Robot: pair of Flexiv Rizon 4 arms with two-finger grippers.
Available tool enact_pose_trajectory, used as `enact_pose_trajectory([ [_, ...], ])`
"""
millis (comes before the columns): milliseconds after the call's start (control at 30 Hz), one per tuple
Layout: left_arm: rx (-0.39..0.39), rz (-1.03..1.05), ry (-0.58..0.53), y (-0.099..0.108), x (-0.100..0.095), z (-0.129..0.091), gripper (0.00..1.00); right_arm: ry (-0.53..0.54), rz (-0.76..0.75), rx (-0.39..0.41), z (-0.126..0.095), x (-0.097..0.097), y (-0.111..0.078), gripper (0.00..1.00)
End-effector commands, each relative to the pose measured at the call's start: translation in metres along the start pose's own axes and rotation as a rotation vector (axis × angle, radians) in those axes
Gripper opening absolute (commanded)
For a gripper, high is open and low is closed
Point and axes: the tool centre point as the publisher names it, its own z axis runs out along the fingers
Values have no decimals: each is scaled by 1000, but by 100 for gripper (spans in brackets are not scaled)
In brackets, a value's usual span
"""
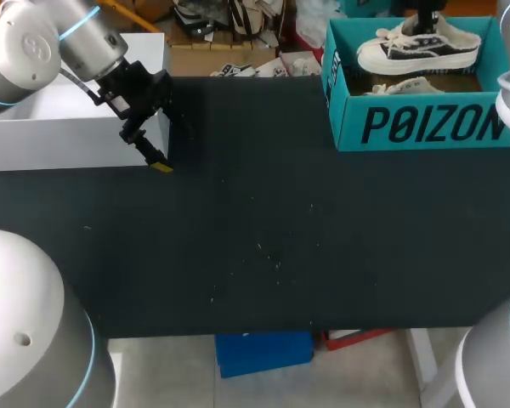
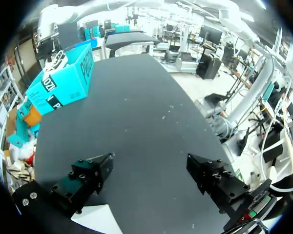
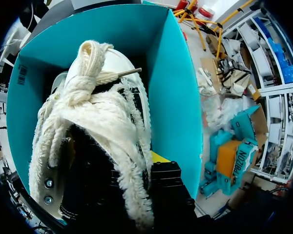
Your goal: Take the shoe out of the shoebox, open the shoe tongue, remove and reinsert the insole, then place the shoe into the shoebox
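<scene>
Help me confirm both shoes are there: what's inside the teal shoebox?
Two shoes: a black-and-white shoe with cream laces sits uppermost, and a second shoe lies lower down. The shoebox front wall and the shoes hide its floor, so anything beneath cannot be seen.

A white-and-black canvas shoe [image 3: 115, 58] with thick, frayed cream laces [image 3: 83, 97] sat inside the teal cardboard shoebox [image 3: 173, 87], close to its side wall. The right gripper [image 3: 136, 168] was up at the shoe's opening, possibly holding the shoe.
</scene>
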Motion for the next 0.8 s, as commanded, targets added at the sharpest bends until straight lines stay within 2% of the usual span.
enact_pose_trajectory([
  [33,-5,-1,1,-1,0,0,100,8,-9,-7,21,-7,3,0],
  [800,-5,-1,1,-1,0,0,100,28,-24,-71,71,0,16,0],
])
